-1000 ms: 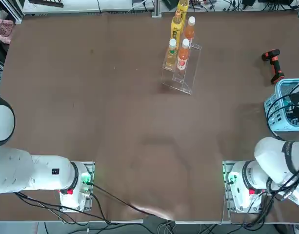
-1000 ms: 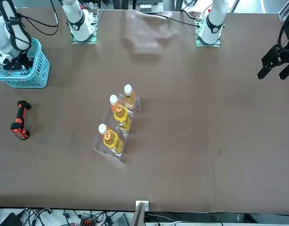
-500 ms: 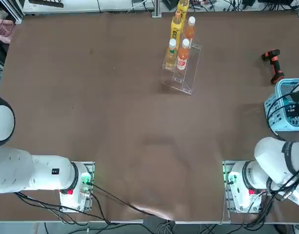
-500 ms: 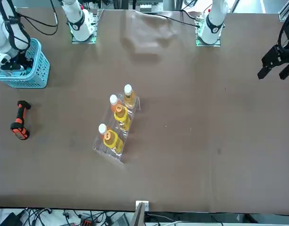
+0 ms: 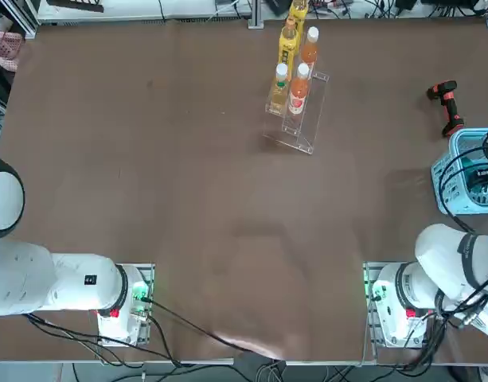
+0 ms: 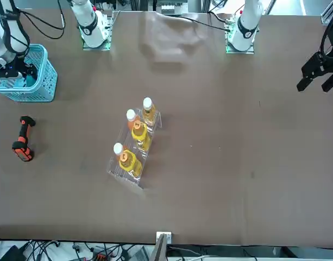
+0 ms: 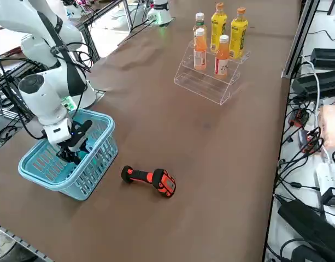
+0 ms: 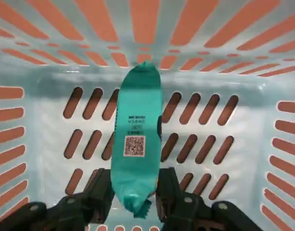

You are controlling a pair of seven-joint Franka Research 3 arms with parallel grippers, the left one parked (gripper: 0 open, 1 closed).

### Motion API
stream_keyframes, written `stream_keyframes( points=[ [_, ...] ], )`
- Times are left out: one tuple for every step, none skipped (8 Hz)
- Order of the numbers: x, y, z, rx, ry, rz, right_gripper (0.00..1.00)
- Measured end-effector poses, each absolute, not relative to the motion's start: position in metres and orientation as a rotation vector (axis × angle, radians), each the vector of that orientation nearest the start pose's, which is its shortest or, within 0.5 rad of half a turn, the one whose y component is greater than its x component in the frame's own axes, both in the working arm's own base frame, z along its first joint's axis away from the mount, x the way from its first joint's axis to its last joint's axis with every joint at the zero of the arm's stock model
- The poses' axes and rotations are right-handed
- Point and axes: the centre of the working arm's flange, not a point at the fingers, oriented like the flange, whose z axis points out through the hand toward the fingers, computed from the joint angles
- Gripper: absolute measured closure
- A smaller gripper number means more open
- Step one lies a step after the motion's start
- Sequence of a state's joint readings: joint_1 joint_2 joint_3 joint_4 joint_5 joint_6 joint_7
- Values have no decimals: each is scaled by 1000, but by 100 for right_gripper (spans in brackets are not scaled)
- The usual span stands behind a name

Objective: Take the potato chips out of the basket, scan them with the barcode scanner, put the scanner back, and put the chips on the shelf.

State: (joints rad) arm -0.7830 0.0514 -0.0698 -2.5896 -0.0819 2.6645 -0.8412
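In the right wrist view my right gripper [image 8: 135,180] is shut on one end of the potato chips [image 8: 136,144], a slim teal packet with a printed code facing the camera. One black finger [image 8: 103,190] presses each side of it. The packet hangs inside the light blue basket [image 8: 51,82]. From the right side, the gripper [image 7: 71,155] reaches down into the basket [image 7: 96,158] at the table's right edge. The black and orange barcode scanner [image 7: 151,178] lies on the table just beyond the basket. The clear shelf [image 7: 203,82] stands far off across the table.
Several orange and yellow drink bottles [image 5: 295,87] stand on the shelf's [image 5: 299,131] upper tiers. The scanner [image 5: 447,103] lies between the basket [image 5: 458,179] and the far edge. Cables and boxes [image 7: 315,87] lie off the table's far side.
The right arm has risen slightly over the basket. The grip on the packet looks the same.
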Motion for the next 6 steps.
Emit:
stream_keyframes(
  points=[
    [294,-333,247,-3178,-96,37,53],
    [293,-332,253,-3166,-94,54,54],
    [291,-330,263,-3157,-92,68,55],
    [290,-329,273,-3155,-90,71,56],
    [289,-329,281,-3155,-89,70,56],
    [289,-328,286,-3153,-88,73,58]
  ],
)
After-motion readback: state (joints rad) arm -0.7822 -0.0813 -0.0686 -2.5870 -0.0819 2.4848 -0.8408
